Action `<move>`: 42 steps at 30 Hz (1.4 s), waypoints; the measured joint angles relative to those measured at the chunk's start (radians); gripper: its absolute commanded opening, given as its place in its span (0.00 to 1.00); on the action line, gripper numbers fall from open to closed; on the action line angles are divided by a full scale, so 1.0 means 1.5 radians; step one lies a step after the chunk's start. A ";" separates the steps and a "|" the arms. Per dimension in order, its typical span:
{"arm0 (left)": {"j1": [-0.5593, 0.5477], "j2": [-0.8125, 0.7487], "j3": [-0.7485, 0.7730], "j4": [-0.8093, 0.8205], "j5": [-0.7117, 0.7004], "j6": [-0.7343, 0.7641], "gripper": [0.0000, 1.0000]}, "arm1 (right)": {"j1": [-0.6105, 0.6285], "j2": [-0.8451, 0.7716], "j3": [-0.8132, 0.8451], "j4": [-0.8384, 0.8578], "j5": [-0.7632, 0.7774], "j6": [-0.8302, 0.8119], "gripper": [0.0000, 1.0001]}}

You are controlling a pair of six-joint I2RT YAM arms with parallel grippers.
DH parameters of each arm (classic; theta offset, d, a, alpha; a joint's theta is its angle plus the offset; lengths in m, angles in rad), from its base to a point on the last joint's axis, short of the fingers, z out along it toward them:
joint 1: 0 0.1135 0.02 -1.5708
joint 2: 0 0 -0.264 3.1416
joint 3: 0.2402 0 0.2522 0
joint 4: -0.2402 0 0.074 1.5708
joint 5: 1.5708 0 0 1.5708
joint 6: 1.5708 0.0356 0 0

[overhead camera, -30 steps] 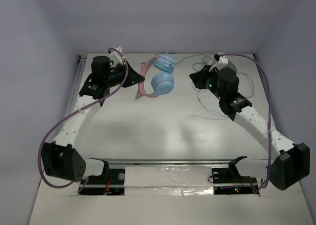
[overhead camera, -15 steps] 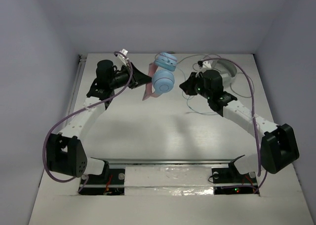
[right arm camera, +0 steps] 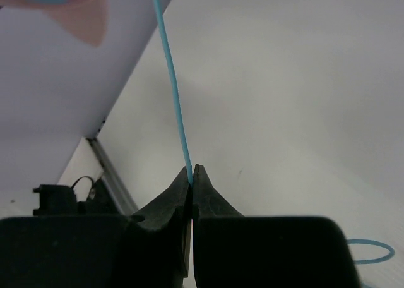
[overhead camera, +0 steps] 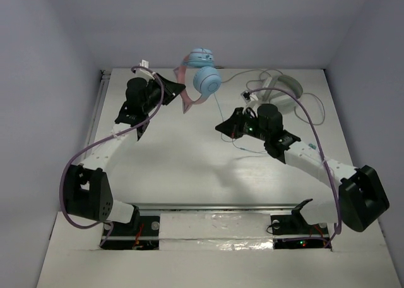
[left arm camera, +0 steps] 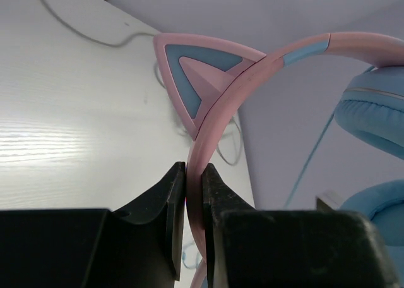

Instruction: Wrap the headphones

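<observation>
The headphones (overhead camera: 205, 78), with light-blue earcups and a pink cat-ear headband (left arm camera: 252, 73), hang in the air at the back of the table. My left gripper (overhead camera: 178, 88) is shut on the headband (overhead camera: 188, 98), its fingers pinching the pink band (left arm camera: 197, 174). The thin light-blue cable (overhead camera: 222, 108) runs taut from the earcup down to my right gripper (overhead camera: 220, 126), which is shut on the cable (right arm camera: 175, 105). More blue cable trails on the table (overhead camera: 249, 148) under the right gripper.
White-grey headphones (overhead camera: 287, 86) with a pale cable (overhead camera: 319, 111) lie at the back right, behind the right arm. A metal rail (overhead camera: 99, 105) runs along the table's left edge. Grey walls close in the back and both sides.
My left gripper has carried the headphones back. My right gripper has moved left and nearer, pulling the blue cable taut.
</observation>
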 measured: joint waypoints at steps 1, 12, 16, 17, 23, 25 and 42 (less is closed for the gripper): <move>-0.003 0.000 -0.004 -0.004 -0.026 0.002 0.00 | 0.004 -0.003 -0.007 0.015 -0.015 0.006 0.06; -0.050 -0.008 -0.016 -0.044 -0.229 0.035 0.00 | 0.053 -0.003 -0.055 0.159 -0.160 0.092 0.26; -0.066 -0.022 -0.016 -0.056 -0.288 0.059 0.00 | 0.086 0.007 -0.072 0.232 -0.208 0.135 0.28; -0.067 -0.024 -0.016 -0.058 -0.298 0.064 0.00 | 0.095 0.007 -0.076 0.249 -0.217 0.145 0.29; -0.072 -0.044 -0.016 -0.078 -0.345 0.094 0.00 | 0.135 0.007 -0.099 0.356 -0.272 0.209 0.30; -0.072 -0.051 -0.016 -0.086 -0.360 0.104 0.00 | 0.143 0.008 -0.116 0.410 -0.290 0.239 0.32; -0.154 -0.074 0.001 -0.197 -0.510 0.253 0.00 | 0.160 -0.128 -0.039 0.166 -0.269 0.160 0.00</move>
